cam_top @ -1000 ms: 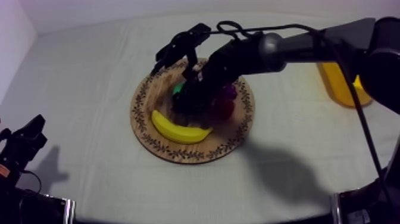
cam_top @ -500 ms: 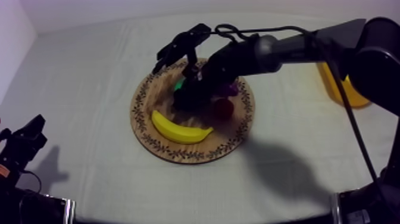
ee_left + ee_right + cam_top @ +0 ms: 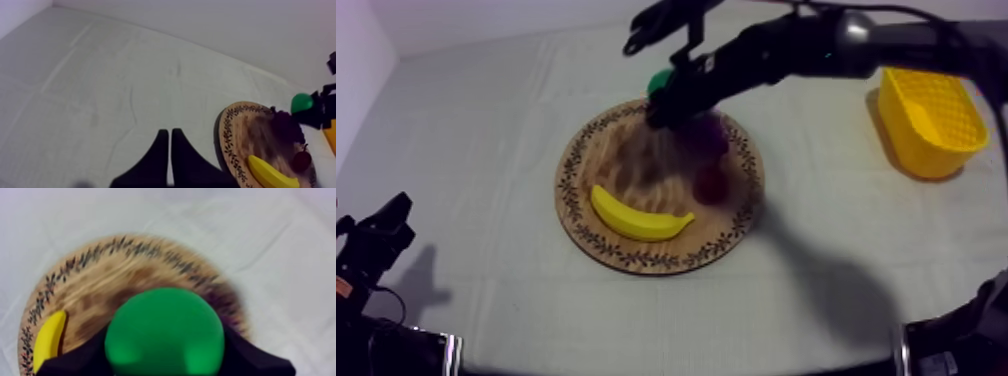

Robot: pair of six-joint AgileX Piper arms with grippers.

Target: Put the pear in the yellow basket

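Observation:
My right gripper (image 3: 661, 98) is shut on the green pear (image 3: 658, 82) and holds it in the air above the far edge of the round wooden board (image 3: 626, 165). In the right wrist view the pear (image 3: 164, 333) sits between my black fingers (image 3: 250, 355), with the board (image 3: 100, 283) below. On the board lie a banana (image 3: 639, 216), a bunch of grapes (image 3: 708, 133) and a small red fruit (image 3: 712, 184). The yellow basket (image 3: 930, 120) stands at the right. My left gripper (image 3: 167, 160) is shut, low at the table's left, its fingers together as a narrow wedge.
The grey-white cloth (image 3: 476, 140) lies bare around the board and between the board and the basket. The left wrist view shows the board (image 3: 240, 145) with the banana (image 3: 270, 174) and the raised pear (image 3: 301, 102) off to one side.
My right gripper has risen from the board with the pear in it and moved toward the far side. The basket is now uncovered. The left arm has stayed still.

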